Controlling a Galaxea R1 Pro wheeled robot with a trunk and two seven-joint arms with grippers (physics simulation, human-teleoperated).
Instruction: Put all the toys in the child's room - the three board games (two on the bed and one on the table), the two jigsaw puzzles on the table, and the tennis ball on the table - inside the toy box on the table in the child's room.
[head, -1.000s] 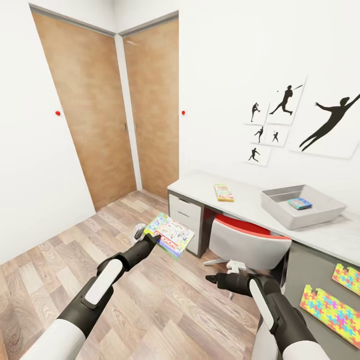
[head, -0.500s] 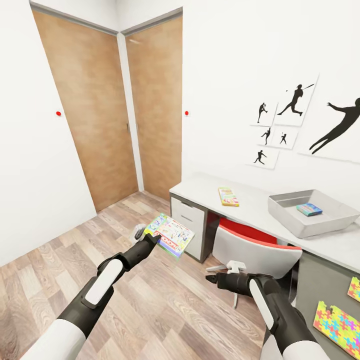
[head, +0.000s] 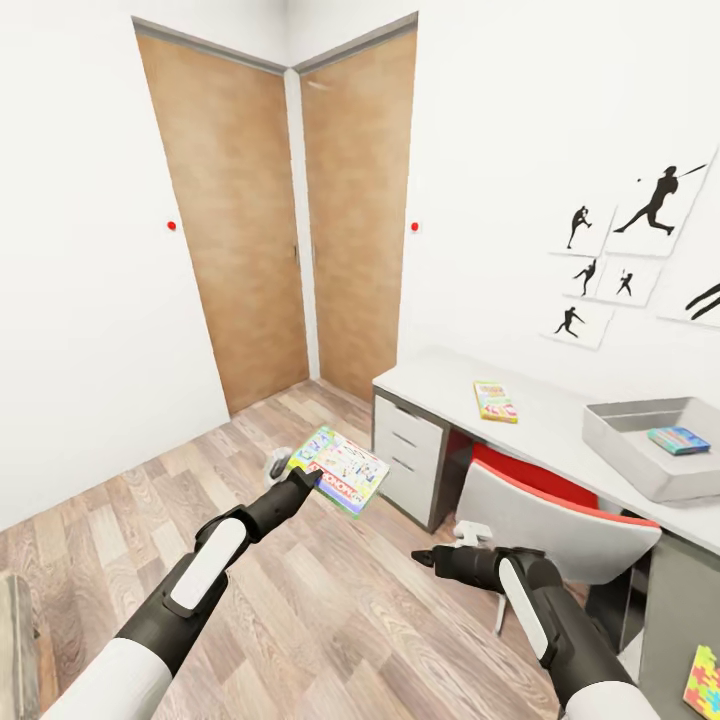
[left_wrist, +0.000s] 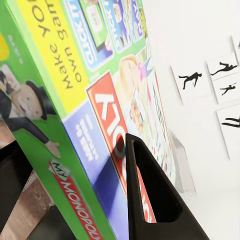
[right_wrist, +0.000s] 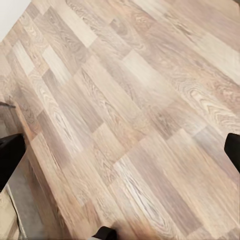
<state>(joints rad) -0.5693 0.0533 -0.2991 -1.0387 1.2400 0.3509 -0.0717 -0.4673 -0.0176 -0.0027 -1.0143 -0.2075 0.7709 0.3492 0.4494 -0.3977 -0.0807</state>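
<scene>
Over the wood-plank floor (head: 330, 590), in the head view, the left gripper (head: 303, 478) is clamped on the edge of a Monopoly box (head: 345, 470) stacked on a green game box (head: 310, 447), both held out level, well short of the table (head: 455, 385). The red band on the upper box reads MONOPOLY. On the table lies a small colourful box (head: 496, 401), its print too small to read, and further along stands the pale grey toy box (head: 625, 440) with a blue game box (head: 678, 439) inside. A red and white chair (head: 540, 505) is tucked under the table. At the lower right a puzzle box (head: 702, 682) shows on a lower desk. The right gripper (head: 428, 557) hangs empty, fingers together at the tip.

In the left wrist view, a black finger (left_wrist: 150, 200) presses the box lid; readable words are "MY MONOPOLY", "Make YO.. own gam.." and "KIOS..". Baseball silhouettes (left_wrist: 190, 78) hang on the wall behind.

In the right wrist view, only floor planks lie ahead; the finger (right_wrist: 10, 155) edges sit wide at the frame's sides, so I cannot tell that gripper's state for certain.
</scene>
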